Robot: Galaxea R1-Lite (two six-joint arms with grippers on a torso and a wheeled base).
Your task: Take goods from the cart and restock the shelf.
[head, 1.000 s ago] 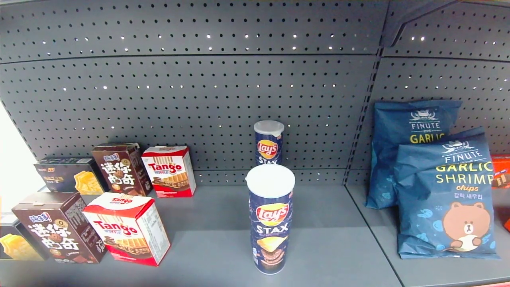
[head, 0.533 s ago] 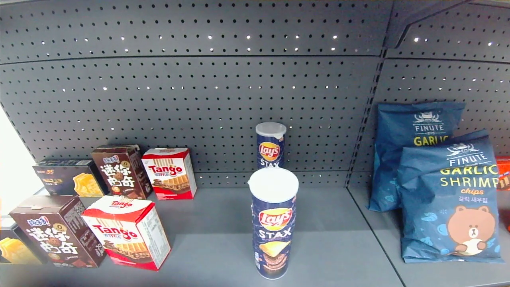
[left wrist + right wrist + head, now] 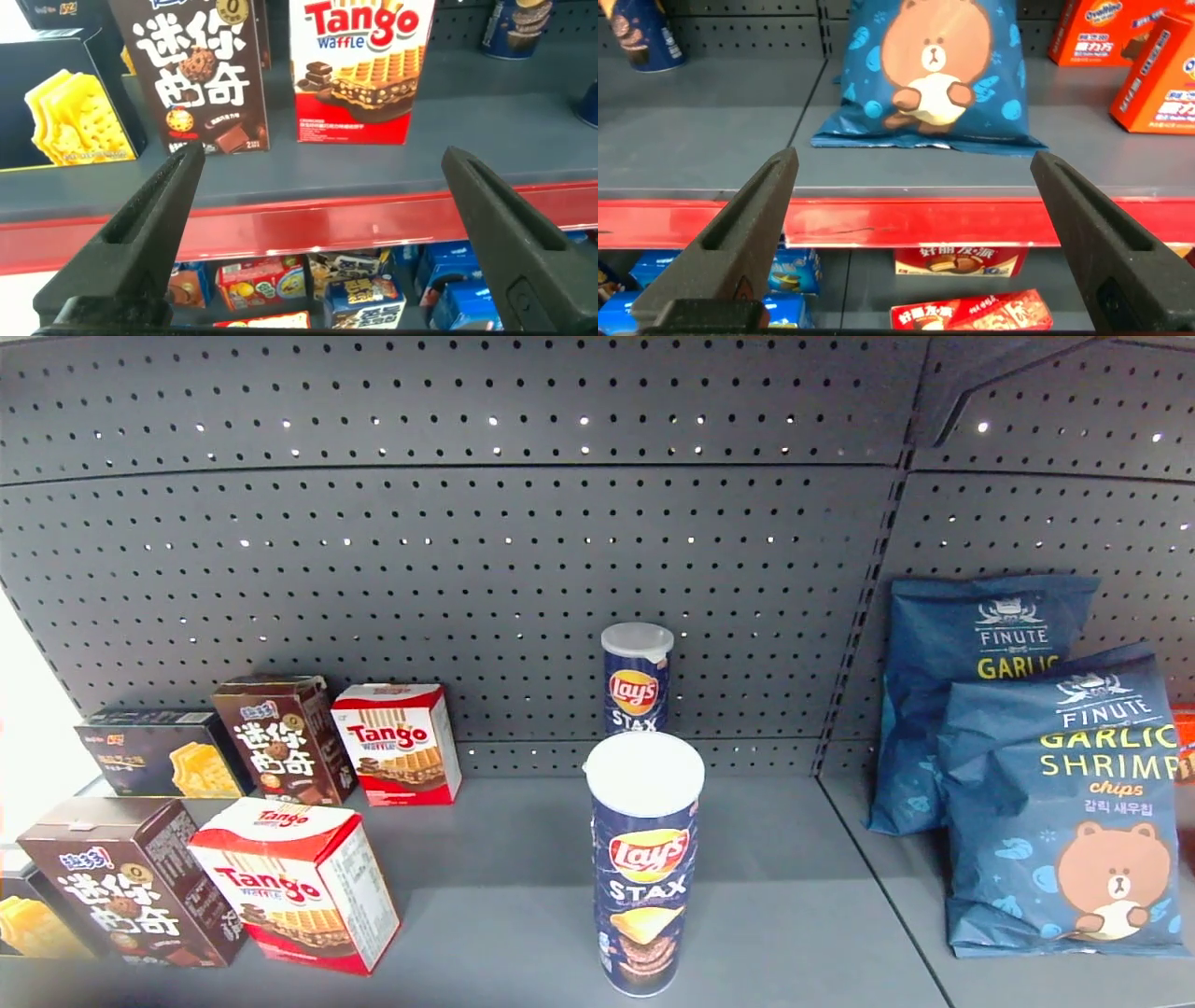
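The grey metal shelf (image 3: 775,915) carried a tall dark-blue crisp tube with a white lid (image 3: 644,868), beyond and between the two sets of jaws. The left jaws stood wide open and empty before a red-and-white wafer box (image 3: 360,70). The right jaws, likewise open and empty, faced a blue bear-printed chip bag (image 3: 929,70). With nothing gripped, the robot seemed between placements and likely needed fresh stock from the cart.
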